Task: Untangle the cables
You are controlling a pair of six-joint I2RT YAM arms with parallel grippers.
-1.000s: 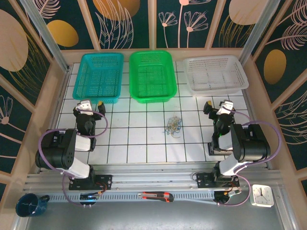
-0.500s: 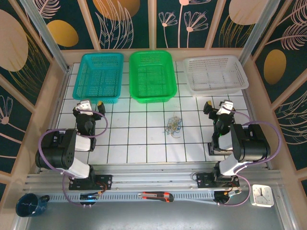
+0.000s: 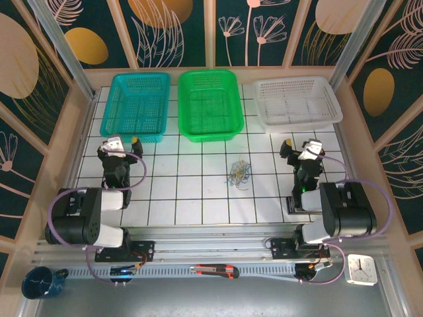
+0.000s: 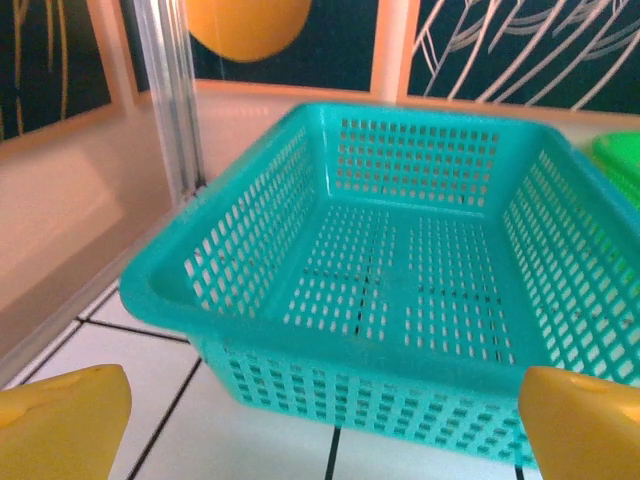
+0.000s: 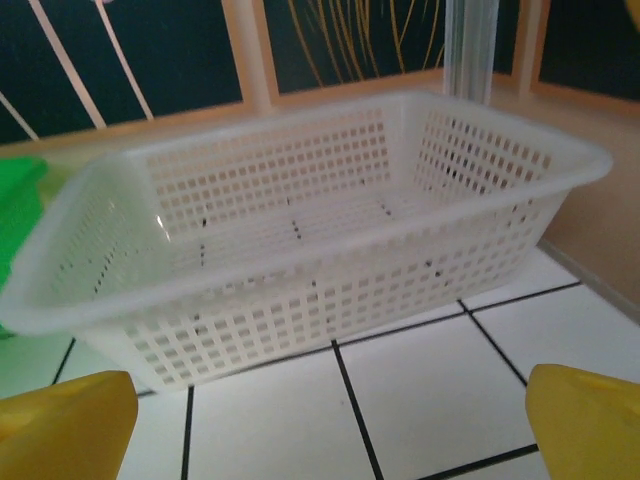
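As far as the pictures show, none of the untangling is done. The cables (image 3: 238, 173) lie as 1 small knotted clump on the white gridded table (image 3: 192, 195), a little right of centre. They are on the near side of the green basket (image 3: 210, 137) and apart from it. No strand lies free of the clump, and none lies in any of the 3 baskets (the strands are too thin from above to count or follow singly). The whole job is left: reach the clump, pick out a strand and draw it clear.

The left gripper (image 3: 123, 142) hovers just near of the teal basket (image 3: 132, 138), jaws spread wide with nothing between them. In its wrist view the yellow fingertips (image 4: 62, 424) sit at the 2 bottom corners, with the basket's wall across the gap. The right gripper (image 3: 299, 146) is likewise wide and empty, just near of the white basket (image 3: 304, 126). The clump lies between the 2 grippers, nearer the right one.

Room looks generous, with bare tiles on every side of the clump, so either arm could come in from its own side. The limits are the basket rims close ahead of both grippers and the side walls (image 3: 66, 148) to left and right. I judge a sweep inward, slightly toward the near edge, to be safest.
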